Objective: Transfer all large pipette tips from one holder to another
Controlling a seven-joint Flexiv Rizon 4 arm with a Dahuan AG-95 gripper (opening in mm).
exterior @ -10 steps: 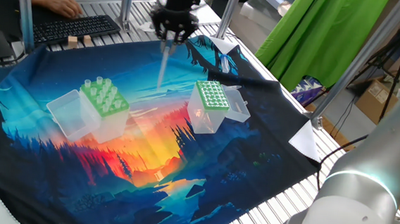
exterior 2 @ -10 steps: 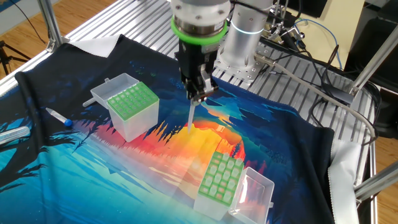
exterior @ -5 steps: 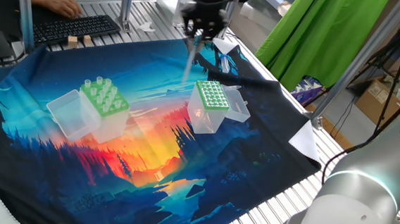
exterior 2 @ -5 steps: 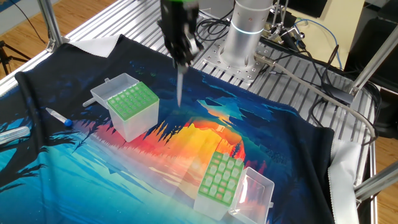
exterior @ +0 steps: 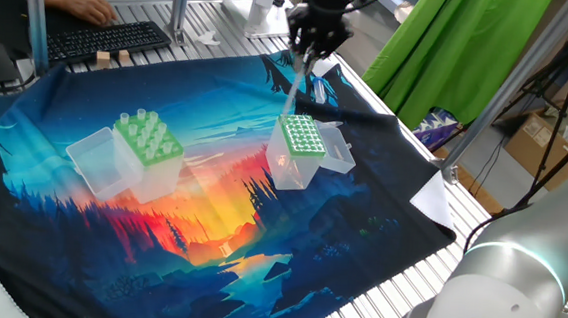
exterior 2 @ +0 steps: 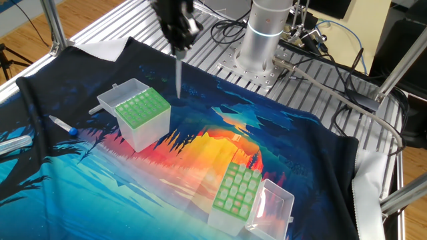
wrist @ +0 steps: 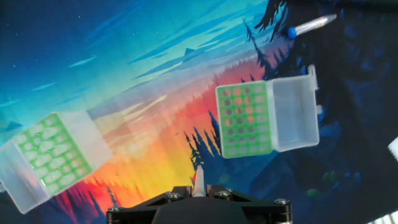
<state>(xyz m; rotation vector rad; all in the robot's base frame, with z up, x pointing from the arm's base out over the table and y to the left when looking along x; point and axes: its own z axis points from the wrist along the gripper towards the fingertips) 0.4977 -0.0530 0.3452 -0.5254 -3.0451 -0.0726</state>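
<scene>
fingers [exterior 2: 178, 48] pinching pipette tip [exterior 2: 179, 75], long axis vertical, point down. hangs above dark-green holder [exterior 2: 142, 110] near surface's edge, slightly off to side. light-green holder [exterior 2: 236, 189] well apart.

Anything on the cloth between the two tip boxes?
No. In the hand view, only bare printed cloth lies between the wide-holed box and the fine-holed box.
</scene>
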